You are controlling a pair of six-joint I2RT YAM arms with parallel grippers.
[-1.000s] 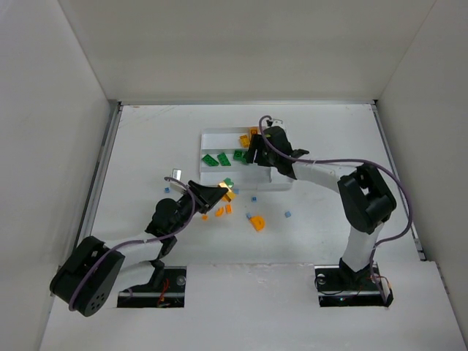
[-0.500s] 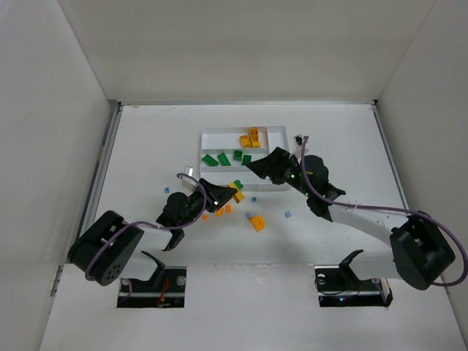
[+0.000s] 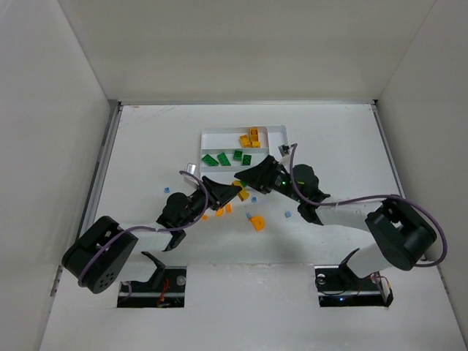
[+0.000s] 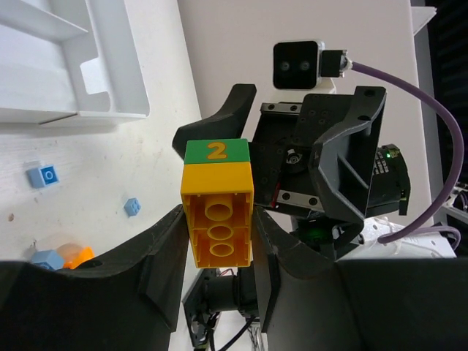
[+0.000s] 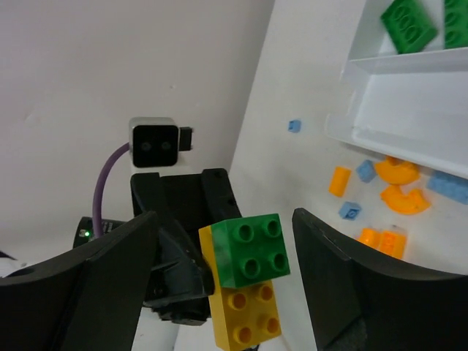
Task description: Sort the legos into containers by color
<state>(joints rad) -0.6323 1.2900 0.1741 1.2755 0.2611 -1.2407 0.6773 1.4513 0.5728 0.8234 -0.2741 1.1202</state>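
My left gripper (image 4: 218,238) is shut on a yellow lego brick (image 4: 217,219) that has a green brick (image 4: 216,151) stuck on its end. It holds the pair above the table in front of the white tray (image 3: 207,134). My right gripper (image 5: 228,256) faces it, open, one finger on each side of the green brick (image 5: 252,248) and clear of it. In the top view the two grippers meet at the stacked bricks (image 3: 239,189). Orange legos (image 3: 250,137) lie in the tray's far slot, green ones (image 3: 227,157) in the slot below.
Loose orange pieces (image 3: 257,223) and small light blue pieces (image 3: 287,215) lie on the table in front of the tray, with more orange ones (image 3: 223,210) under the left gripper. One blue piece (image 3: 167,190) sits further left. White walls enclose the table.
The right gripper left the tray and swung down and left to meet the left gripper, its jaws now straddling the stacked bricks. The left gripper carried the bricks a little right.
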